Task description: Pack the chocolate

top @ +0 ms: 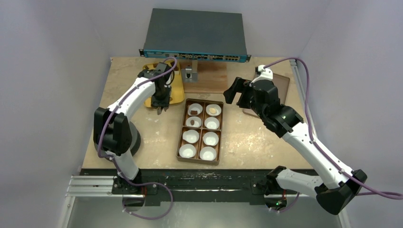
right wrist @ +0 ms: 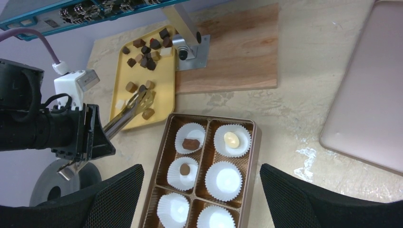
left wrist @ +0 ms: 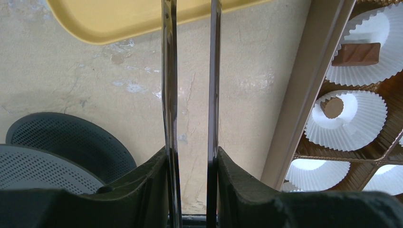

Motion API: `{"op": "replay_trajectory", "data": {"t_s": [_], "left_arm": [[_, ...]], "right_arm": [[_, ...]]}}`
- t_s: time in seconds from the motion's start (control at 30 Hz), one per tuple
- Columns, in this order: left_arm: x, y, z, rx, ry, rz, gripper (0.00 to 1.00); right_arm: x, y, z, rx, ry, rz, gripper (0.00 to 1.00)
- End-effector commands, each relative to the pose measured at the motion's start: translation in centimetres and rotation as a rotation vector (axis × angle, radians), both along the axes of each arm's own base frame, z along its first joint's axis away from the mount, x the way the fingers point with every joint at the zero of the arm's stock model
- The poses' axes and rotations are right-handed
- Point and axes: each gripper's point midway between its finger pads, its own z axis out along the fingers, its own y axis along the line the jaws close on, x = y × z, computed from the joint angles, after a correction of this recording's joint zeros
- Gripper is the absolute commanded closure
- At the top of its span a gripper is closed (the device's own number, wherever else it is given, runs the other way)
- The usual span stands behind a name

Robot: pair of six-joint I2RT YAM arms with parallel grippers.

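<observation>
The left gripper (right wrist: 143, 99), fitted with two long thin metal fingers (left wrist: 168, 95), is hovering over the near end of the flat yellow plastic tray (right wrist: 164, 95). The fingers are standing slightly apart and parallel, and nothing is showing between them. The right gripper (right wrist: 200, 171) is hanging high above the table near the brown eight-compartment cardboard box (right wrist: 209, 118), with its black jaws spread wide and gripping nothing.

The bite-sized chocolate pieces (right wrist: 147, 52) are mostly lying on the tray, clustered at its far end, with a few near the left fingertips. Three pieces are sitting in white fluted paper cups (right wrist: 223, 180) in the box's far compartments:
- one dark and rectangular
- one round and brown
- one pale

The flat pinkish-brown rectangular lid (right wrist: 370, 85) is lying on the beige table (right wrist: 294, 118), right of the box.
</observation>
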Motion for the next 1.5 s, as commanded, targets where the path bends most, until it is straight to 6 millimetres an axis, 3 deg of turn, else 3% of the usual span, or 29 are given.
{"op": "replay_trajectory", "data": {"t_s": [0.0, 0.47, 0.63, 1.0, 1.47], "left_arm": [[2.2, -0.2, 1.1, -0.016, -0.063, -0.011, 0.66], [2.8, -0.1, 0.3, 0.003, -0.042, -0.013, 0.67], [2.8, 0.0, 0.3, 0.007, -0.038, -0.016, 0.73], [2.2, 0.4, 3.4, -0.001, -0.103, -0.011, 0.78], [0.2, 0.7, 4.6, -0.032, -0.131, -0.014, 0.79]], "right_arm": [[-0.2, -0.2, 1.1, 0.008, -0.029, 0.003, 0.11], [-0.3, -0.3, 1.2, 0.007, -0.031, 0.002, 0.11], [-0.3, -0.3, 1.2, 0.008, -0.032, 0.002, 0.11], [-0.3, -0.3, 1.2, 0.008, -0.03, 0.002, 0.11], [-0.1, -0.2, 1.1, 0.013, -0.029, -0.001, 0.11]]}}
